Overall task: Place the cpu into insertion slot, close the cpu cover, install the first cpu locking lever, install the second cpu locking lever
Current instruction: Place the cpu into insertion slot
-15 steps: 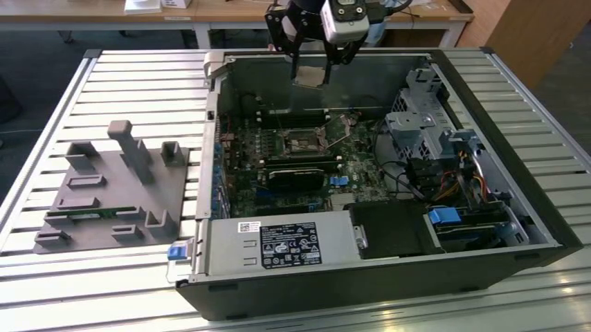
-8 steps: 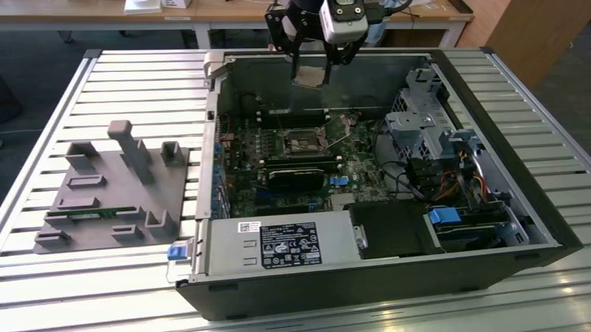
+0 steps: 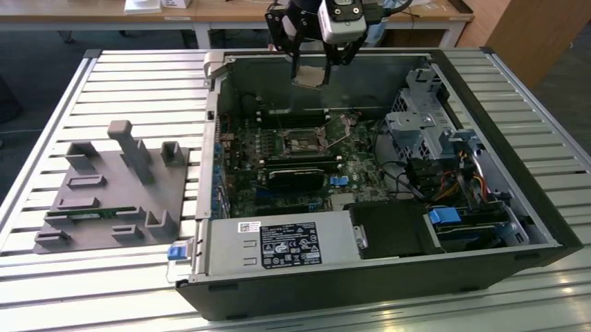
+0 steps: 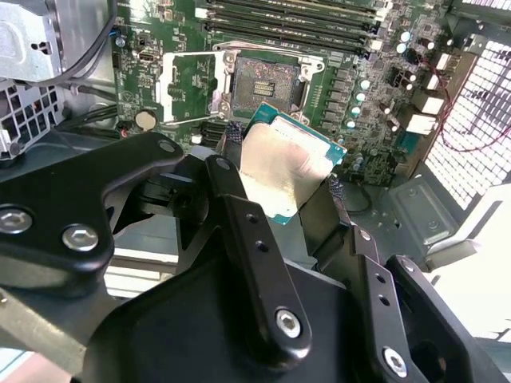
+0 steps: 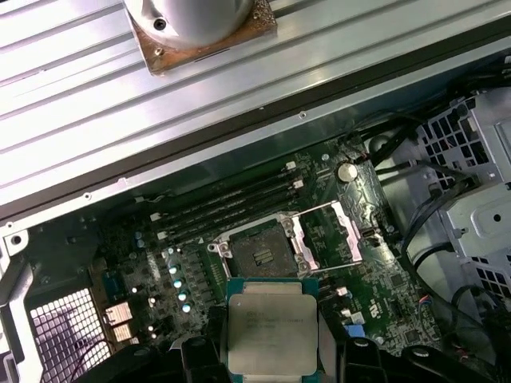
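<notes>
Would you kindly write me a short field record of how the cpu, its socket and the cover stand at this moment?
gripper: shut on the cpu, raised over the open computer case
cpu: held clear of the motherboard, not seated
insertion slot: empty, contacts exposed
cpu cover: open, folded back beside the insertion slot
progress: cpu picked up, not yet inserted

We class this place as a robotics lab. An open computer case (image 3: 369,277) lies on a slatted aluminium bench (image 3: 138,90). A robot gripper (image 3: 314,68) hangs above the case, a grey parts fixture (image 3: 102,200) sits beside it, and wooden desks (image 3: 231,12) stand behind it.
</notes>
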{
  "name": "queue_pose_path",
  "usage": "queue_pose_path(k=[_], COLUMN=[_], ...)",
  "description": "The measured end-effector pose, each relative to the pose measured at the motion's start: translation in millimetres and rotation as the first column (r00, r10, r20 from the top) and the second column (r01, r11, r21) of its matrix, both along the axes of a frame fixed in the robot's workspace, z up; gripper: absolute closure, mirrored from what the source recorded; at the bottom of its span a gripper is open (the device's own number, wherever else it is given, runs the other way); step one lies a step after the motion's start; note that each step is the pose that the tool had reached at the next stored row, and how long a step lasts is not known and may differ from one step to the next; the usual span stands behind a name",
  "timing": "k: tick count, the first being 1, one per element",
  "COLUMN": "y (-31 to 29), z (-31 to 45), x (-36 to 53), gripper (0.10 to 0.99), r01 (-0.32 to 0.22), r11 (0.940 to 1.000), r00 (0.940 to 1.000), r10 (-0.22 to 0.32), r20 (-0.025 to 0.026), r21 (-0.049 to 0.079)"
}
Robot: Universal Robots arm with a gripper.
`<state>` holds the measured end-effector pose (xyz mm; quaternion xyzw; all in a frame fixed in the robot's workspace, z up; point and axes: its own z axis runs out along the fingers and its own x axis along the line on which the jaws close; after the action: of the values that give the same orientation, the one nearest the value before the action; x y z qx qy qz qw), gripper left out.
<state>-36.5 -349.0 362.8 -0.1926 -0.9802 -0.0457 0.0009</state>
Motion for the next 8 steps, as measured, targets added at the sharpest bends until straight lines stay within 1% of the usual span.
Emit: queue_pose_path(k=[8], y=[0.0], z=[0.0], x=[-0.4], gripper=[0.549], r01=[0.025], r11=[0.9997], r00=[0.9997], r10=[-0.025], r20=[0.0000], r21=[0.000])
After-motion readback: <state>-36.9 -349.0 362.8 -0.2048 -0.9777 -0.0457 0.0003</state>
